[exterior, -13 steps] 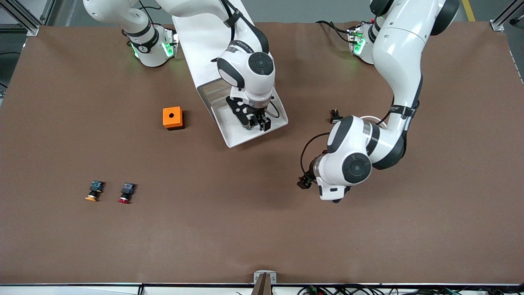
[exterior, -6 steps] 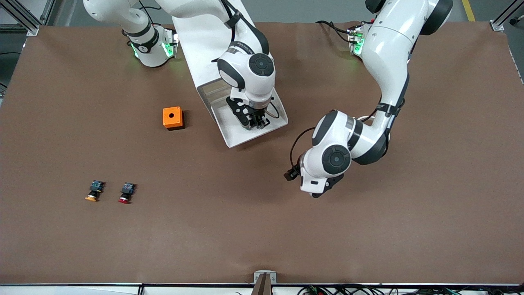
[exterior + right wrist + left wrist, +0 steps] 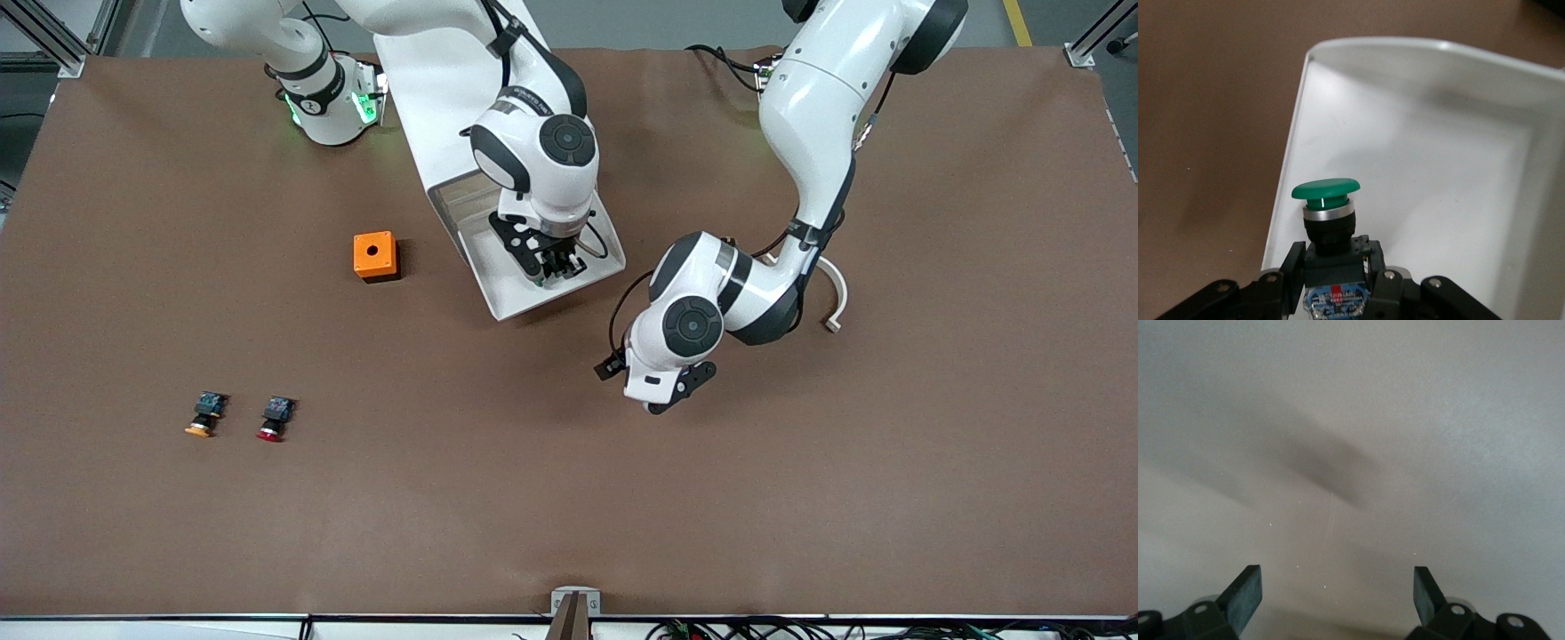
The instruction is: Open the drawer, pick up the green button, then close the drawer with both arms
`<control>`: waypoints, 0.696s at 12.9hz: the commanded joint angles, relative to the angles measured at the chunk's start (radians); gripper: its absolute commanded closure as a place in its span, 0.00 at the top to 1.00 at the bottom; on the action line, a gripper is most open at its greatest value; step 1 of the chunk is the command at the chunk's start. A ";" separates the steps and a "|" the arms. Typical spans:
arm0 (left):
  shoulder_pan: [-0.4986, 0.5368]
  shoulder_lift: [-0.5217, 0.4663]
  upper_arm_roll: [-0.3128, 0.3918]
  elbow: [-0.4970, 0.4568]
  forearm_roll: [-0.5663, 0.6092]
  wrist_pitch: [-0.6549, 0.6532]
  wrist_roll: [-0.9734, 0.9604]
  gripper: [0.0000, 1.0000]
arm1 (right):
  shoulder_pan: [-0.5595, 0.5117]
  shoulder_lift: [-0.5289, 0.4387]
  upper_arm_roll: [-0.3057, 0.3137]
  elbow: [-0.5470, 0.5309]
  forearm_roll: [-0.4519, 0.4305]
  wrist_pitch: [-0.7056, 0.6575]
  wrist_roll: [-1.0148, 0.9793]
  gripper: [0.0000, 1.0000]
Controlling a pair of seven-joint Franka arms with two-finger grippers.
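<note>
The top drawer (image 3: 508,293) of the white cabinet (image 3: 427,80) stands pulled out. My right gripper (image 3: 560,267) reaches down into it. In the right wrist view it (image 3: 1335,263) is shut on the black body of the green-capped button (image 3: 1326,190), which stands cap-up against the drawer's white wall (image 3: 1418,50). The front view hides the button under that hand. My left gripper (image 3: 677,388) hangs low over the brown table, beside the drawer's pulled-out front. In its own view it (image 3: 1335,593) is open and empty, its fingers (image 3: 1245,593) wide apart over a pale blurred surface.
An orange box (image 3: 374,255) with a round hole sits beside the drawer toward the right arm's end. An orange-capped button (image 3: 204,415) and a red-capped one (image 3: 274,418) lie nearer the front camera. A white curved piece (image 3: 833,300) lies by the left arm's elbow.
My right gripper has shut on the green button inside the drawer. The left arm has swung its hand toward the drawer's front.
</note>
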 commanded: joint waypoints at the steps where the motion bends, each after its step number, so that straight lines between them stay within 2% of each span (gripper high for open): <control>1: -0.024 -0.006 -0.001 -0.028 0.030 0.059 0.010 1.00 | -0.115 -0.081 0.000 0.105 0.050 -0.210 -0.266 0.00; 3: -0.053 0.007 0.000 -0.046 0.030 0.116 0.010 1.00 | -0.233 -0.127 -0.004 0.099 0.039 -0.246 -0.512 0.00; 5: -0.063 0.029 -0.001 -0.046 0.030 0.151 0.008 1.00 | -0.357 -0.126 -0.004 0.096 0.031 -0.225 -0.744 0.00; 9: -0.122 0.044 -0.003 -0.046 0.018 0.156 -0.013 1.00 | -0.533 -0.115 -0.004 -0.039 0.017 0.034 -1.098 0.00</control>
